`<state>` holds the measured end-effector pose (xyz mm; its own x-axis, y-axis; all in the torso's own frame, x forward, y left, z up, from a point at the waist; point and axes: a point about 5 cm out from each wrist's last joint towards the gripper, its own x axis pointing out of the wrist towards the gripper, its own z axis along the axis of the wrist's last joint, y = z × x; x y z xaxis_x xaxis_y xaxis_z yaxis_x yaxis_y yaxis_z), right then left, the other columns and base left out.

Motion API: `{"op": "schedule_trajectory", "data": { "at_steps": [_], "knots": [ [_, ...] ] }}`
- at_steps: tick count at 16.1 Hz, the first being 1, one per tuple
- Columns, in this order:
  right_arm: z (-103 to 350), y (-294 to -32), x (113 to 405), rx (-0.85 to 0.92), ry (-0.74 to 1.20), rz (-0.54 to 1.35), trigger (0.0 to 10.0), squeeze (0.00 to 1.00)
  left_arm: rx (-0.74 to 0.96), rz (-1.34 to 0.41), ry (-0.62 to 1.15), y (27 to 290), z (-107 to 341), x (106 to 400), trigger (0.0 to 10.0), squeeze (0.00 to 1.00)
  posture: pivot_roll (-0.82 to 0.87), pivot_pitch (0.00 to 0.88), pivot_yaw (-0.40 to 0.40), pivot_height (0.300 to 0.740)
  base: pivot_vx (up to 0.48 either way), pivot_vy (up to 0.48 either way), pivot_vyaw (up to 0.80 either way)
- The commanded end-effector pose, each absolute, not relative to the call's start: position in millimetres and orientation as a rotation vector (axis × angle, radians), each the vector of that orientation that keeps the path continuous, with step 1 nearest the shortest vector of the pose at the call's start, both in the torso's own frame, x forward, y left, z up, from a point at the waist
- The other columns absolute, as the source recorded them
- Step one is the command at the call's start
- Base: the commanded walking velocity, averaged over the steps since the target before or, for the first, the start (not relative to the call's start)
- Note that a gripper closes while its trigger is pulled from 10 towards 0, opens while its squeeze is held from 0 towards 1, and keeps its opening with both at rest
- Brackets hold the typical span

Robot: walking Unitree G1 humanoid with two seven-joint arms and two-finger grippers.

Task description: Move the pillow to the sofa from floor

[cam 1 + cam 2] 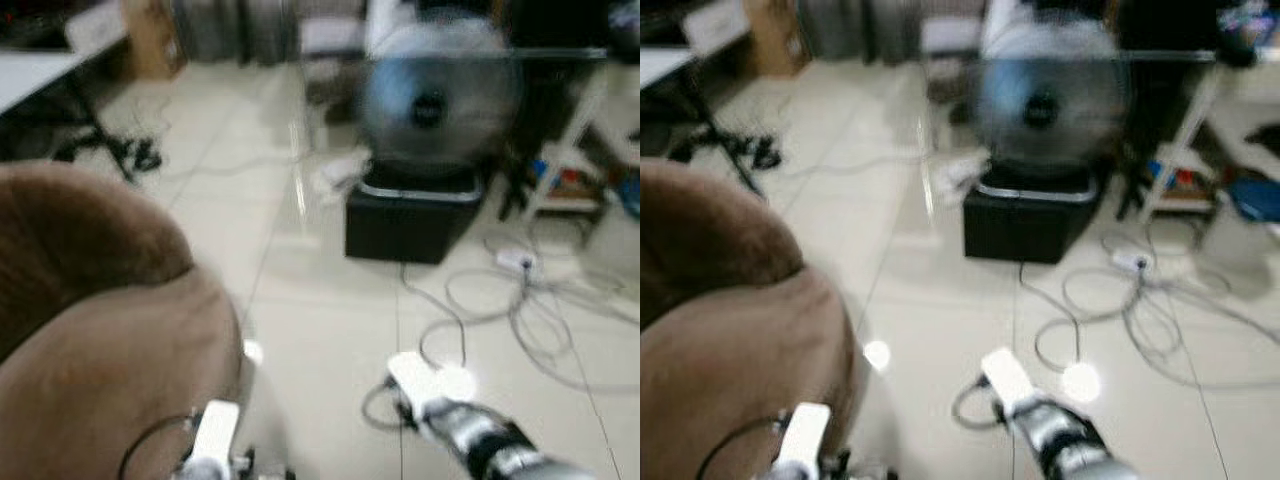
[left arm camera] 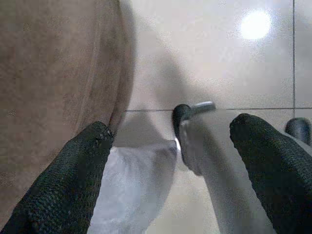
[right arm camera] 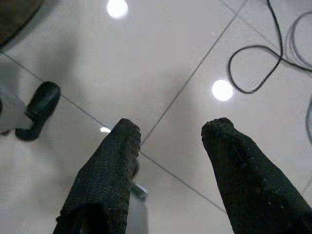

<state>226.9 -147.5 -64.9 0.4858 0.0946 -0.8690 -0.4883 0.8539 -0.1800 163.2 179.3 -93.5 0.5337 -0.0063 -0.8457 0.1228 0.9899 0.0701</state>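
Note:
The brown sofa [image 1: 100,330] takes up the left of the blurred eye views, its rounded arm close to me. My left gripper [image 2: 173,127] hangs open beside the sofa's side [image 2: 53,73], above the pale tiles, with nothing between its fingers [image 2: 78,180]. My right gripper [image 3: 170,126] is also open and holds nothing; it points down at bare floor tiles [image 3: 161,63]. Both silver arms show low in the eye views, the left arm [image 1: 212,435] by the sofa and the right arm [image 1: 480,440] over the floor.
A round fan [image 1: 430,100] stands on a black box [image 1: 410,225] ahead. Grey cables [image 1: 520,310] and a power strip [image 1: 515,260] sprawl over the tiles to the right. A table [image 1: 30,75] stands far left, a white shelf [image 1: 570,170] far right.

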Motion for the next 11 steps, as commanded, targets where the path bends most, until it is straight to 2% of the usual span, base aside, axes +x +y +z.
{"op": "schedule_trajectory", "data": {
  "at_steps": [1, 11],
  "knots": [
    [-67.2, -154.0, 222.8, -0.441, 1.032, 0.357, 10.0, 0.00, 0.120, -0.073, 1.020, 178.4, -95.6, 158.6, 10.0, 0.00, -0.09, 0.000, 0.051, 0.718, -0.442, 0.000, 0.00],
    [-65.9, -151.7, 225.2, -0.442, 1.027, 0.360, 10.0, 0.00, 0.113, -0.058, 1.009, 180.7, -94.0, 161.6, 10.0, 0.00, -0.09, 0.000, 0.053, 0.718, 0.000, 0.000, 0.00]
  ]
}}
